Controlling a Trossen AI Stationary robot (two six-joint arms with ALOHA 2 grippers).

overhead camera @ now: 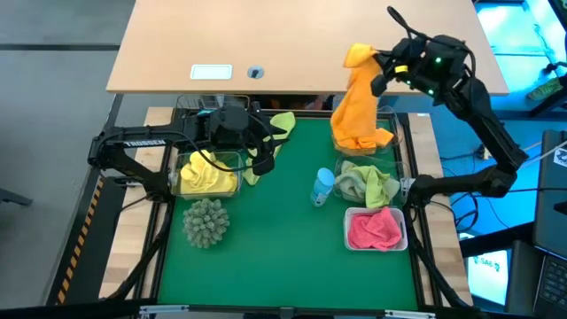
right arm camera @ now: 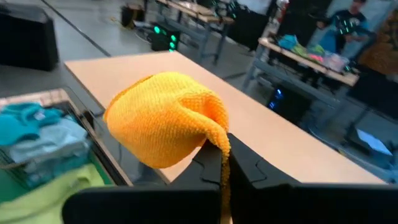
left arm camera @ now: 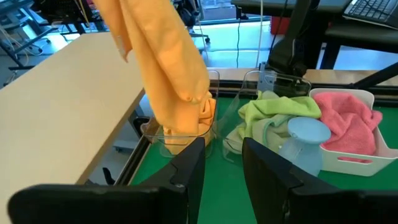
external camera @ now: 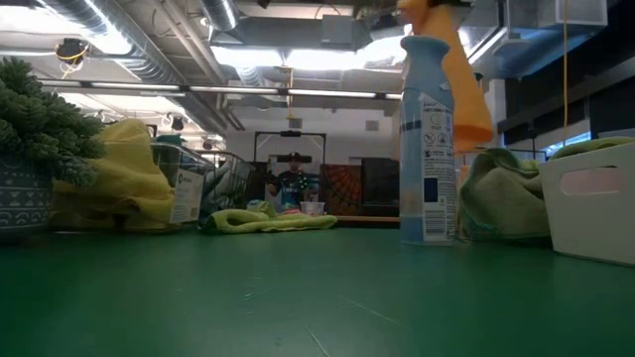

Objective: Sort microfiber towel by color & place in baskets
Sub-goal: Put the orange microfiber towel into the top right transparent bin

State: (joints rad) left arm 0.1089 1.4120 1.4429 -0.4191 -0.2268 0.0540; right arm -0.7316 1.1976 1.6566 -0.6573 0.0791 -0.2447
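Note:
My right gripper (overhead camera: 378,68) is shut on an orange towel (overhead camera: 354,102) high over the table's far right. The towel's lower end sits in a clear basket (overhead camera: 361,142). My left gripper (left arm camera: 224,168) is open and holds nothing. It hovers near the far left, beside a clear basket with a yellow towel (overhead camera: 208,175). A light green towel (overhead camera: 282,124) lies on the mat by it. Another clear basket holds green towels (overhead camera: 368,182), and the white basket (overhead camera: 400,232) holds a pink towel (overhead camera: 375,229). Light blue towels (right arm camera: 37,137) show in the right wrist view. My right gripper pinches the orange towel near its upper end (right arm camera: 219,142) between the two shut fingers, coming about level from the table's right. A bunched fold (right arm camera: 165,118) bulges above the fingers. The rest hangs down, and its lower end (left arm camera: 186,118) rests in the clear basket.
A light blue spray bottle (overhead camera: 322,186) stands mid-table, left of the green towels. A spiky grey-green ball (overhead camera: 205,221) sits at the near left. A wooden table (overhead camera: 292,40) lies beyond the green mat. Bare mat (overhead camera: 283,257) stretches across the near middle.

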